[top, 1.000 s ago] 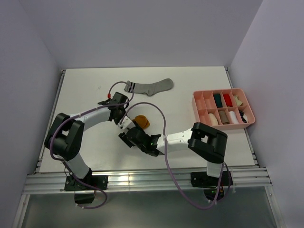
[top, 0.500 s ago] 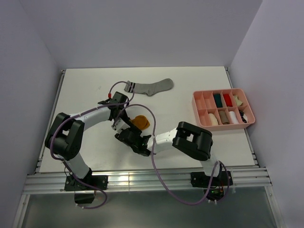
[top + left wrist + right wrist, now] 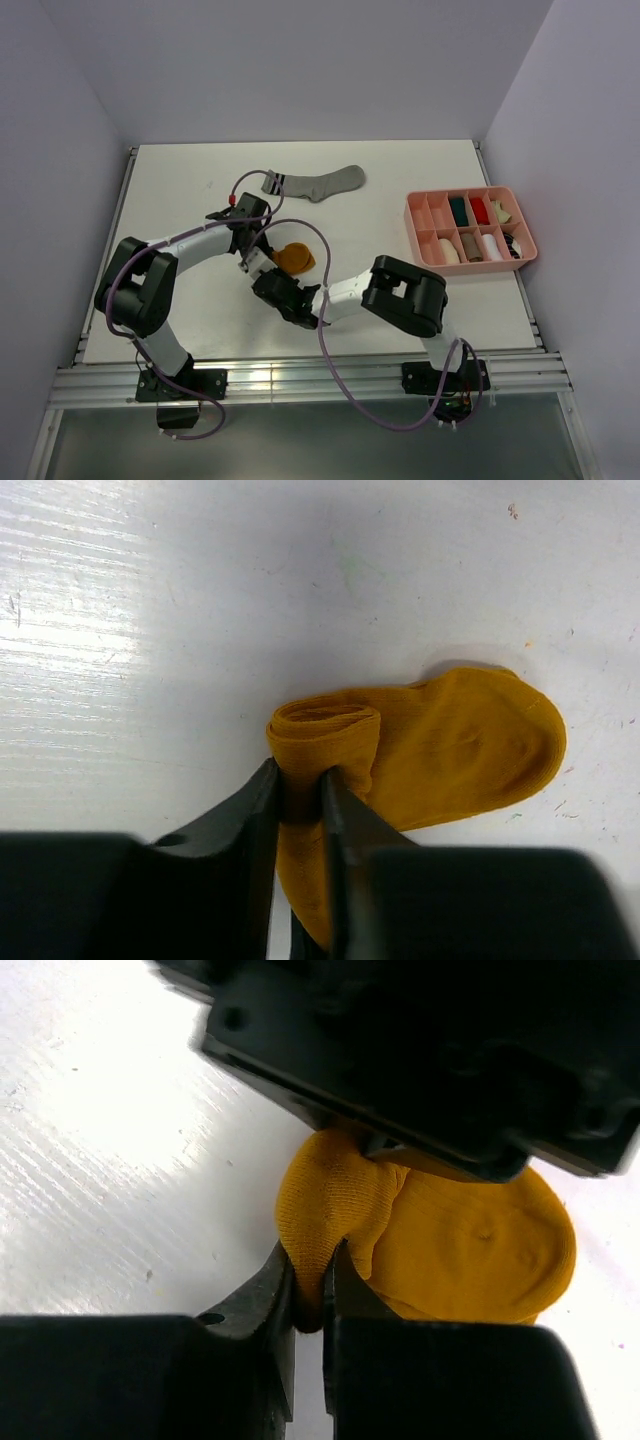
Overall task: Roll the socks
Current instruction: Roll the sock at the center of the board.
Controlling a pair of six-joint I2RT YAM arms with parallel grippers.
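A mustard-orange sock (image 3: 298,257) lies partly rolled at the middle of the white table. My left gripper (image 3: 256,250) is shut on the rolled end of this sock (image 3: 470,750), the roll pinched between its black fingers (image 3: 262,810). My right gripper (image 3: 270,278) comes from the near side and is shut on a fold of the same sock (image 3: 480,1250), just below the left gripper's body (image 3: 420,1060). The sock's rounded toe lies flat to the right. A grey sock (image 3: 318,183) with dark cuff stripes lies flat farther back.
A pink divided tray (image 3: 411,225) with several small rolled bundles stands at the right side of the table. Purple cables loop over both arms near the sock. White walls close in the back and both sides.
My right gripper has moved left to the mustard sock and closed on a fold of it. The left gripper has kept its grip and place.
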